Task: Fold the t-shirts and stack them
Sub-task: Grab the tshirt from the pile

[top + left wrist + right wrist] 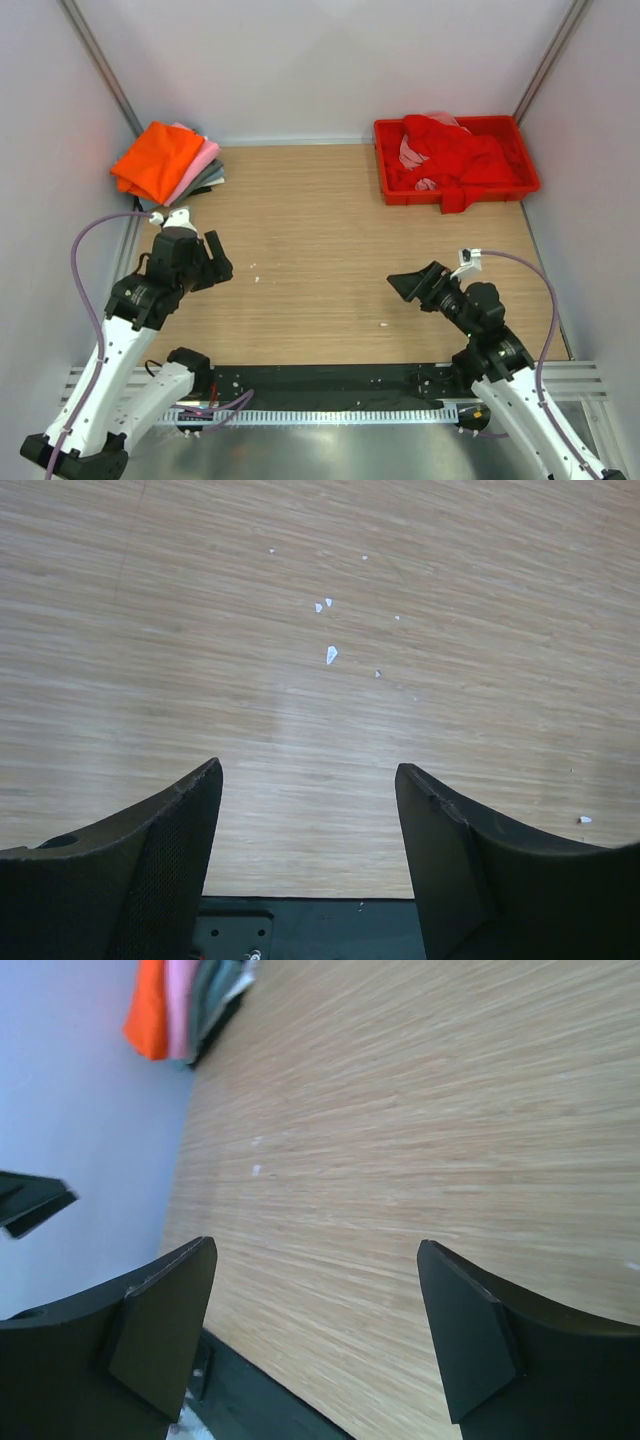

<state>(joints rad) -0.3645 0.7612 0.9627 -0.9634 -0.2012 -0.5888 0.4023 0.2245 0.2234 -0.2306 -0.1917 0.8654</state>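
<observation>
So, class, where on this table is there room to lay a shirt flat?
The table is bare in the middle, between the folded stack far left, the red tray far right, and the left tool and right tool nearby. Both far corners are crowded.

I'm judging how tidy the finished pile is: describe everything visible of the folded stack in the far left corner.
The folded stack is soft cloth in layers: an orange shirt on top, a light pink one under it, a grey one below that, and white and black layers at the bottom. The lower layers stick out to the right, so edges are uneven. It lies on the wooden table by the left wall.
</observation>
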